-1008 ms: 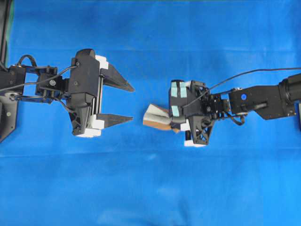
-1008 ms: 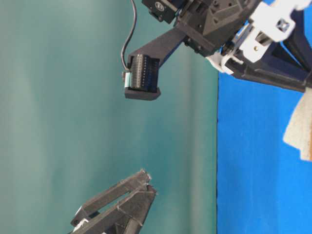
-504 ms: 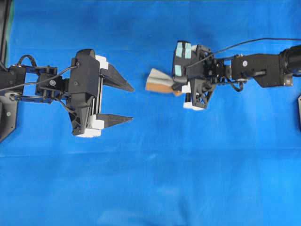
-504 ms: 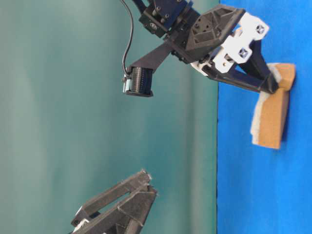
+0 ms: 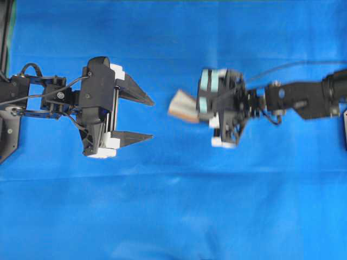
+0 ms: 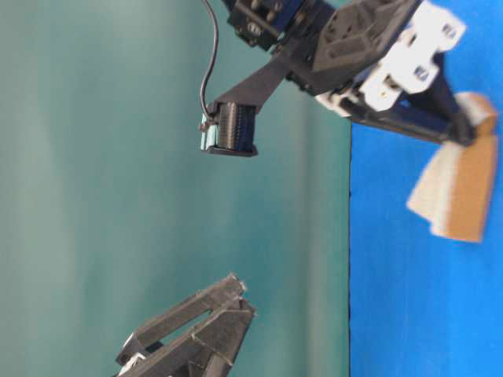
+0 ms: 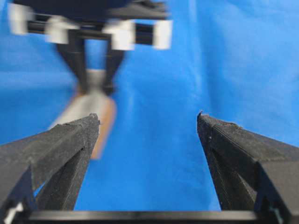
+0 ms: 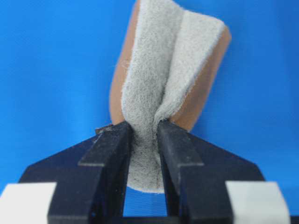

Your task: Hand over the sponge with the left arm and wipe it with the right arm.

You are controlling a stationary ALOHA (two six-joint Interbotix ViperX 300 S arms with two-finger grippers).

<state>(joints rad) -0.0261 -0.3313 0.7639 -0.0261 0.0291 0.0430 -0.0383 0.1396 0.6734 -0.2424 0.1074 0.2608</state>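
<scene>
The sponge (image 5: 182, 106), grey-white scouring face over a tan layer, is pinched and folded between the fingers of my right gripper (image 5: 195, 109), which is shut on it. In the right wrist view the sponge (image 8: 168, 70) bulges beyond that gripper (image 8: 144, 128) over the blue cloth. The table-level view shows the sponge (image 6: 456, 188) pressed against the cloth. My left gripper (image 5: 152, 119) stands open and holds nothing, a short gap to the left of the sponge. From the left wrist, the blurred sponge (image 7: 100, 105) lies ahead of the left finger, beyond the open gripper (image 7: 148, 116).
A blue cloth (image 5: 173, 206) covers the whole table. A teal backdrop (image 6: 118, 157) stands behind it. The left arm's base (image 5: 11, 108) sits at the left edge of the overhead view. The right arm's cable (image 5: 282, 67) trails to the right.
The right gripper carried the sponge toward the top of the overhead view, then back down a little; it is blurred with motion now. The left arm has not moved.
</scene>
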